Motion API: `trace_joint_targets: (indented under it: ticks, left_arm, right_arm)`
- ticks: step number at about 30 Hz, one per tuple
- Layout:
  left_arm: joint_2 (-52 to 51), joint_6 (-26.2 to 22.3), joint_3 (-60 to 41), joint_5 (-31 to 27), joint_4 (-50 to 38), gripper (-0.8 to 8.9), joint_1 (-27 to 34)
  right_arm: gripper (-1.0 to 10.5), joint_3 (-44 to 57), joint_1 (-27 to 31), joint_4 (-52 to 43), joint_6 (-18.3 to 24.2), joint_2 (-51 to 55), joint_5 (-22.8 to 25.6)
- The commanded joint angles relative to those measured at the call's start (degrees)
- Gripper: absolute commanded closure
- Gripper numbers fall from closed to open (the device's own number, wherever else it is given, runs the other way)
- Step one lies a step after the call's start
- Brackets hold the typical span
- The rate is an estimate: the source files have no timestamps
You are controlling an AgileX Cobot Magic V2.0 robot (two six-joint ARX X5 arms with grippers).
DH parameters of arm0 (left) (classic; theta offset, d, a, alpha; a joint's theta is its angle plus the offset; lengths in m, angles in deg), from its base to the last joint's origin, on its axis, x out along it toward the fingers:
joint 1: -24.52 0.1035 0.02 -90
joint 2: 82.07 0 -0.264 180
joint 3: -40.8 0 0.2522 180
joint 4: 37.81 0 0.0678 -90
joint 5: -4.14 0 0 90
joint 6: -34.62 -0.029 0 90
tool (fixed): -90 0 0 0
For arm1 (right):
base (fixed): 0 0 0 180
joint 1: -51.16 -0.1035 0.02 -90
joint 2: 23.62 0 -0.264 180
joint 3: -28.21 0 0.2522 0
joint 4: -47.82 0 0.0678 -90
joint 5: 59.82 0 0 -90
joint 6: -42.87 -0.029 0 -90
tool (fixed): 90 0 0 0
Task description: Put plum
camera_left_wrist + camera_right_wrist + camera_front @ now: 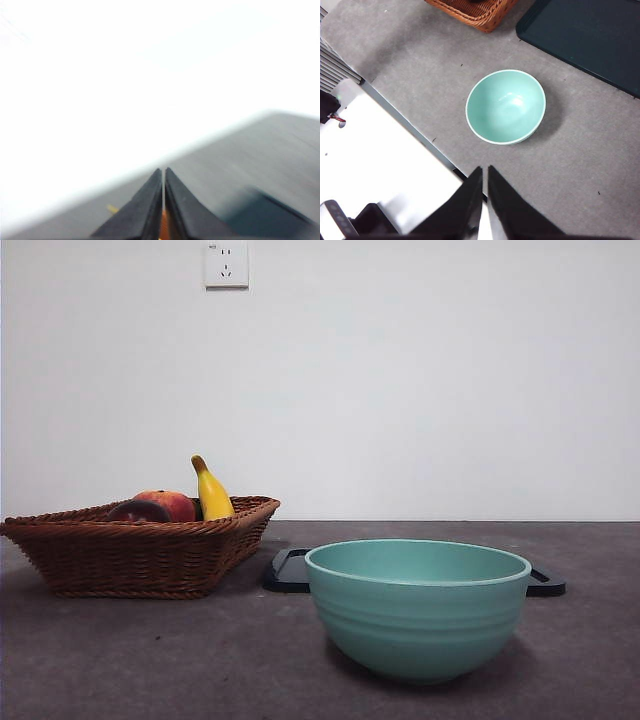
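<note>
A grey worktop (150, 660) is seen carrying three things. A teal bowl (417, 608) is set near the front, a wicker basket (135, 552) at its ten o'clock, and a dark tray (288, 572) lies just behind the bowl.

You see only the top of the plum (138, 510) above the basket (140, 555) rim. The bowl (417, 607) hides most of the dark tray (288, 572) behind it. The left wrist view is blurred.
</note>
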Motion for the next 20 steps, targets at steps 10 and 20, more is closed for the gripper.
trace_joint_targets:
  ticks: [10,20]
  left_arm:
    - [-15.1,1.0,-25.6,-18.2,-11.4,8.06,6.4]
    - [-24.4,5.1,-41.2,-18.3,-11.8,8.06,7.5]
  right_arm:
    - [9.4,-1.0,-0.5,-0.3,0.5,-0.3,-0.1]
    - [9.4,-1.0,-0.5,-0.3,0.5,-0.3,-0.1]
